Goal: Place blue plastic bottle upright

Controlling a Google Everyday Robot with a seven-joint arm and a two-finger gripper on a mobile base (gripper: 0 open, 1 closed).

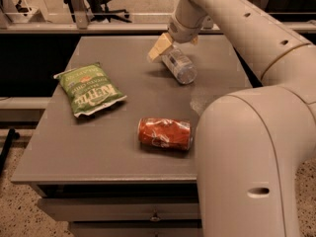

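The blue plastic bottle (180, 68) is a small clear bottle lying on its side at the back of the grey table (98, 147), with its base pointing toward the front right. My gripper (175, 44) is at the bottle's far end and reaches down from the arm above. It is open. One tan finger (159, 48) shows to the left of the bottle's top, and a bit of the other shows on the right. The cap end is hidden under the gripper.
A green chip bag (90, 89) lies flat at the left of the table. A crushed red can (165, 133) lies on its side near the front middle. My arm's large pale links (247, 147) cover the table's right side. Chair legs stand on the floor behind the table.
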